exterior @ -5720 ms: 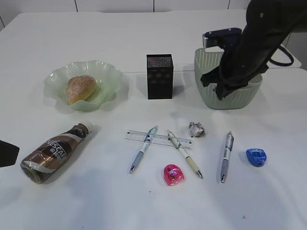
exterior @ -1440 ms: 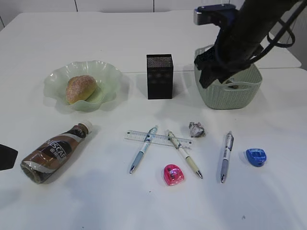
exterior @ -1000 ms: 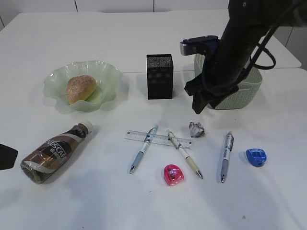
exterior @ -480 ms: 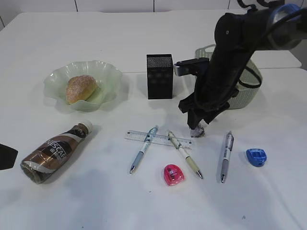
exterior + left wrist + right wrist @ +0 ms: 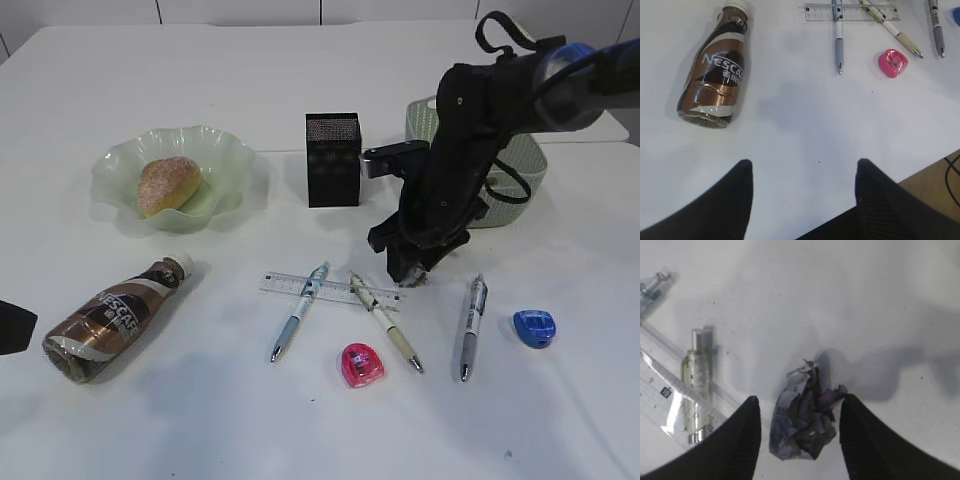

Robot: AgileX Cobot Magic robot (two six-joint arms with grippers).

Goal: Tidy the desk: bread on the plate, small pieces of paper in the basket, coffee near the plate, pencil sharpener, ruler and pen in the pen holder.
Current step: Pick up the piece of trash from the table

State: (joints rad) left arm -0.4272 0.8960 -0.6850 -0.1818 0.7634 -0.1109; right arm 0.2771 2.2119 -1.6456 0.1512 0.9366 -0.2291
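Observation:
My right gripper (image 5: 410, 272) (image 5: 800, 412) is open and down at the table, its fingers on either side of a crumpled paper ball (image 5: 802, 421); the right finger touches it. In the exterior view the ball is partly hidden behind the gripper. The bread (image 5: 168, 184) lies on the green plate (image 5: 228, 160). The coffee bottle (image 5: 112, 317) (image 5: 717, 70) lies on its side. A ruler (image 5: 283, 285), three pens (image 5: 298, 311) (image 5: 385, 321) (image 5: 471, 326), a pink sharpener (image 5: 362, 364) and a blue sharpener (image 5: 533, 327) lie at the front. My left gripper (image 5: 802, 172) is open and empty.
The black pen holder (image 5: 332, 158) stands at the centre back. The green basket (image 5: 523, 175) is at the back right, behind my right arm. The table's front edge (image 5: 935, 167) shows in the left wrist view.
My right arm has swung from over the basket down and to the left, and its open fingers now straddle the paper ball. The left arm has not moved.

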